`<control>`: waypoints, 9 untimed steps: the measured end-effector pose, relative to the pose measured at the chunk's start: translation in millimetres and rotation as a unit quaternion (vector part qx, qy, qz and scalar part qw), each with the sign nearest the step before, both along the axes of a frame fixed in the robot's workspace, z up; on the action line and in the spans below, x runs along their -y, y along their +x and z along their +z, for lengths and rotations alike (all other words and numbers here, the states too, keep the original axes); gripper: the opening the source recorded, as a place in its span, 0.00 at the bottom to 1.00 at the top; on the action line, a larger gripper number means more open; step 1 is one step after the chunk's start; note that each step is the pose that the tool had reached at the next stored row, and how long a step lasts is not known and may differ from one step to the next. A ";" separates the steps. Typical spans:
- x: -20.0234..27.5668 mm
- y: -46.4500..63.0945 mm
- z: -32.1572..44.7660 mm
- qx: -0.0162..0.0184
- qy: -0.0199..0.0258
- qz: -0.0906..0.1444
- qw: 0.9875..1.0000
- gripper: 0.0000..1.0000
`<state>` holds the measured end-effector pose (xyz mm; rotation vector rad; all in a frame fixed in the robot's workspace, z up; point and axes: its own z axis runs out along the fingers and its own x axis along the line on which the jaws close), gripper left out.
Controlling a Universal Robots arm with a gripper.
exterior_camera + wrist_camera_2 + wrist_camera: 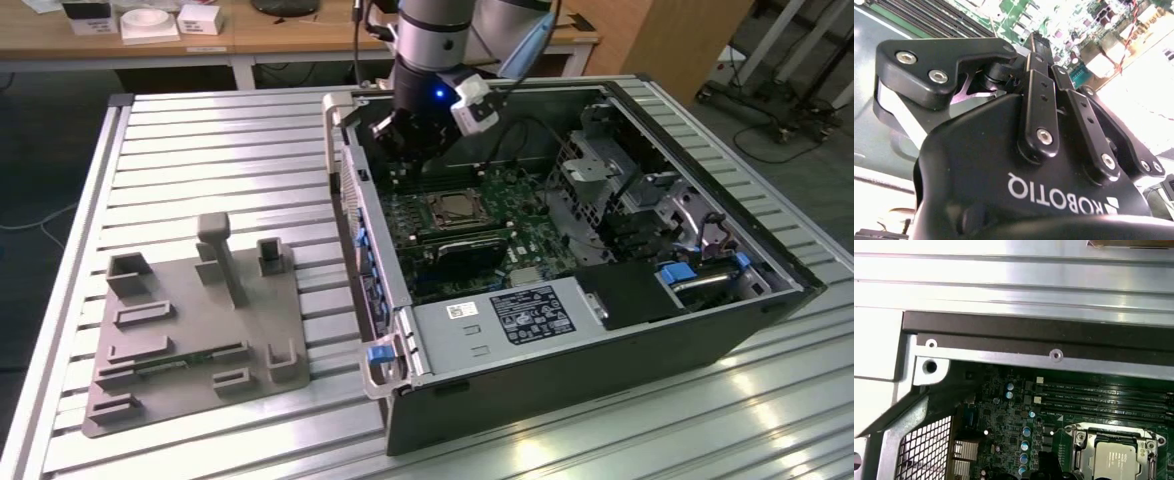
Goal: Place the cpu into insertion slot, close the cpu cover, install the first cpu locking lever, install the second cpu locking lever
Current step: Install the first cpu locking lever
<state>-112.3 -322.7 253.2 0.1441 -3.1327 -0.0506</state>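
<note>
One cpu (1116, 460) is sitting flat in the slot (433, 212), apart from the jaws. Gripper (404, 140) is hanging inside the pc case (601, 370) by the mem slots (1104, 395), near the slot; jaws are shut on nothing.

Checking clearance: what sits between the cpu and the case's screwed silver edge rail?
In the first wrist view, long black memory slots run across that stretch, between the cpu and the edge rail.

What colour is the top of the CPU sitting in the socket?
Silver-grey, a pale metal; the cpu shows best in the first wrist view.
</note>
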 end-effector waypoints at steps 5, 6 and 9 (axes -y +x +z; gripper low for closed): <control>-8.8 -3.6 2.6 0.001 0.000 0.001 1.000 0.10; -9.5 -3.8 3.0 0.001 0.000 0.001 1.000 0.10; -12.0 -4.6 3.3 0.002 0.000 0.002 1.000 0.10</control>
